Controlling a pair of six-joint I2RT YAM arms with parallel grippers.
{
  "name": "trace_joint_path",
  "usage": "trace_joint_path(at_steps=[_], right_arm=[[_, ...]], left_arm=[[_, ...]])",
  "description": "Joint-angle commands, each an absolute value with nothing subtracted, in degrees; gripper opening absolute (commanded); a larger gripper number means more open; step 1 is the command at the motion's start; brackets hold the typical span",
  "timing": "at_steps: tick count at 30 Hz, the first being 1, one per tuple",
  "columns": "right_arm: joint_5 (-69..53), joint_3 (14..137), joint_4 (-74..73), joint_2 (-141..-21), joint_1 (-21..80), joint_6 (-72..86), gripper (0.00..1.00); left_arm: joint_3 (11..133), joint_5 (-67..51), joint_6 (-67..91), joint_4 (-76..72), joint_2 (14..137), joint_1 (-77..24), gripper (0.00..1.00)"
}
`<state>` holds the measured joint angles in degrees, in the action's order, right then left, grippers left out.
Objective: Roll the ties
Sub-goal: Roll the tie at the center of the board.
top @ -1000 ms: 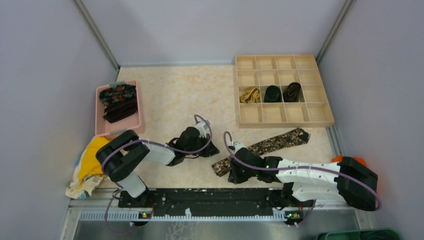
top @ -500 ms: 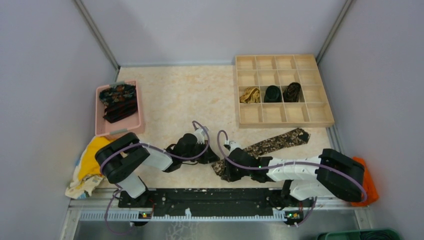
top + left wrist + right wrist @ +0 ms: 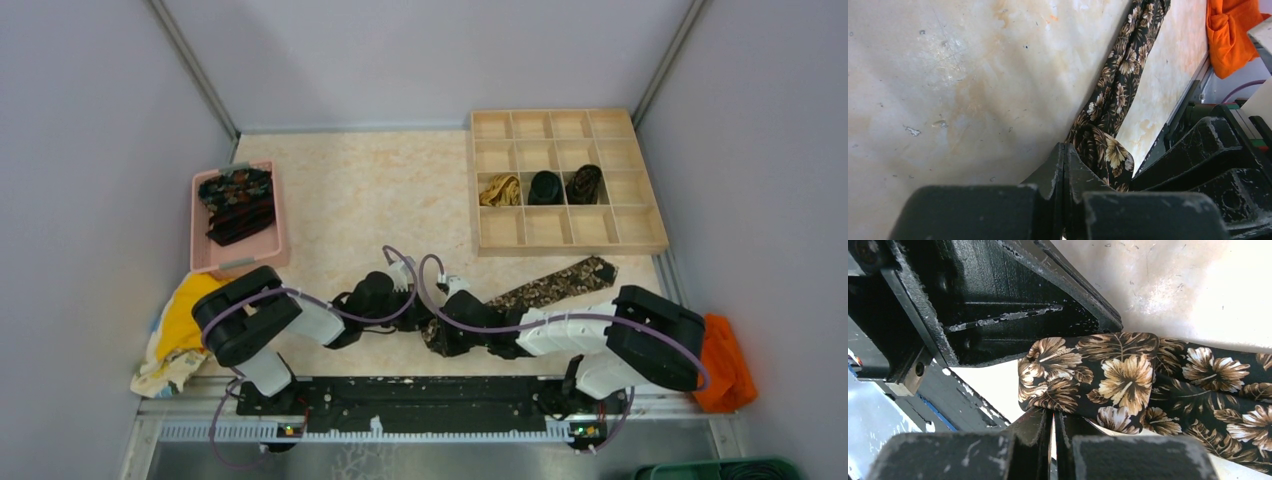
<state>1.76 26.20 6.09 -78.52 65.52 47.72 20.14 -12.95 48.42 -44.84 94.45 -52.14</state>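
A black-brown floral tie (image 3: 545, 288) lies diagonally on the table. Its near end is folded over, as the right wrist view (image 3: 1088, 370) and the left wrist view (image 3: 1108, 152) both show. My right gripper (image 3: 443, 328) is shut on the lower edge of that fold (image 3: 1053, 412), with a hair-thin slit between the fingers. My left gripper (image 3: 418, 306) is shut and empty, its tips (image 3: 1064, 147) on the table just left of the fold. A golden-tan tie (image 3: 498, 190) and two rolled dark ties (image 3: 545, 187) (image 3: 584, 184) sit in the wooden grid box.
The wooden grid box (image 3: 600, 228) stands at the back right. A pink tray (image 3: 200, 255) at the left holds more dark ties (image 3: 237, 203). A yellow cloth (image 3: 185, 325) lies at the near left. An orange cloth (image 3: 722, 375) lies at the near right.
My right arm has swung left, bringing its gripper along the tie's near end, close to the left gripper. The tie has shifted slightly left. The orange cloth is more uncovered.
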Motion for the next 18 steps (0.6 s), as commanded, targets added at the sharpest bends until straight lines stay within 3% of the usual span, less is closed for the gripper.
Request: trace_joint_path(at_steps=[1, 8, 13, 16, 18], right_arm=[[5.10, 26.34, -1.23, -76.86, 65.92, 46.04, 0.00], [10.56, 30.59, -18.08, -66.20, 68.29, 44.51, 0.00], [20.56, 39.06, -30.68, -63.50, 72.46, 43.33, 0.02], [21.51, 42.45, -30.53, -65.98, 73.56, 40.85, 0.21], [21.99, 45.22, -30.27, -69.79, 74.16, 39.09, 0.29]], left_arm=[[18.73, -8.17, 46.55, -31.12, 94.43, -53.26, 0.00], [25.63, 13.84, 47.22, -12.80, 87.97, -52.80, 0.00], [25.74, 30.18, 56.22, 1.51, 71.47, -52.12, 0.00], [25.70, 38.38, 61.39, 12.83, 58.66, -52.19, 0.00], [25.90, 42.04, 62.65, 19.08, 49.85, -52.21, 0.00]])
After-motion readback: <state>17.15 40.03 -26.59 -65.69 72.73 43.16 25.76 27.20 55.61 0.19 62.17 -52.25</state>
